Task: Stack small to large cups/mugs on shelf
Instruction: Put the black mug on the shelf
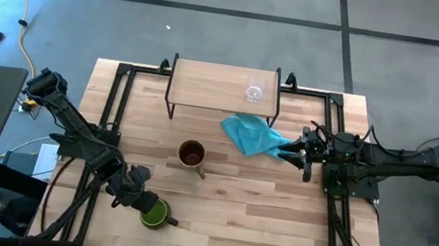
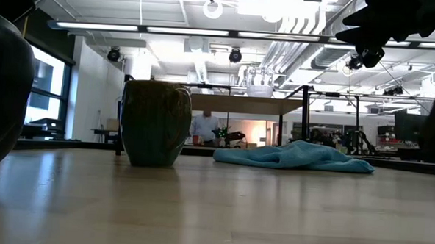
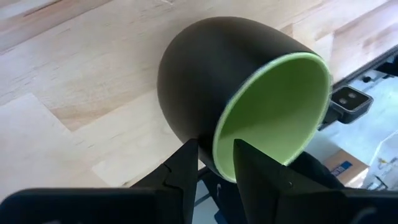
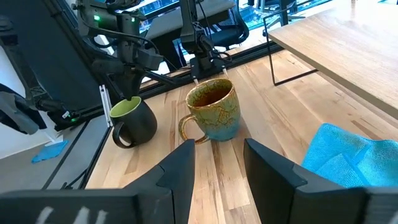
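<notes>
With the left gripper still open around the rim of the dark mug, well short of the shelf (glass cup already there), pinch it and lift it level; the right gripper waits spread beside the shelf.

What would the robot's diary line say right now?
left gripper: part open, astride dark mug rim | right gripper: open, empty, by blue cloth | glass cup: on shelf | tan mug: mid-table

We find both arms matte black, built of slim tubular links with bulky joint housings. The left gripper and right gripper carry flat, angular black fingers.
</notes>
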### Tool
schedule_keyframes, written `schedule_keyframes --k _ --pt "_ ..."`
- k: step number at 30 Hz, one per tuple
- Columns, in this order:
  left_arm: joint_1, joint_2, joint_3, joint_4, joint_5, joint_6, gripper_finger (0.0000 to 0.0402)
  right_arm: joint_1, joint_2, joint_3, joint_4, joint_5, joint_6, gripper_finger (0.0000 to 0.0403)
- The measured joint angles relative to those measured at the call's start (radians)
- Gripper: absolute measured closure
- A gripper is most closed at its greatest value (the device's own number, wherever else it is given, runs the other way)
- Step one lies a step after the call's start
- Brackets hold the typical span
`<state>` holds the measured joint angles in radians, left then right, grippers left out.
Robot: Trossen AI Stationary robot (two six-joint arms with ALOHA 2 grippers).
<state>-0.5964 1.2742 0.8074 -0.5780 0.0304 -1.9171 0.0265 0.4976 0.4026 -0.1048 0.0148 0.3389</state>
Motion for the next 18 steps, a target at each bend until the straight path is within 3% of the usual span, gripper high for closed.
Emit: schedule_keyframes --k 18 --pt "0.000 0.020 0.000 0.001 0.020 -0.006 0.0311 0.000 0.000 0.000 -0.004 0.000 -0.007 0.0275"
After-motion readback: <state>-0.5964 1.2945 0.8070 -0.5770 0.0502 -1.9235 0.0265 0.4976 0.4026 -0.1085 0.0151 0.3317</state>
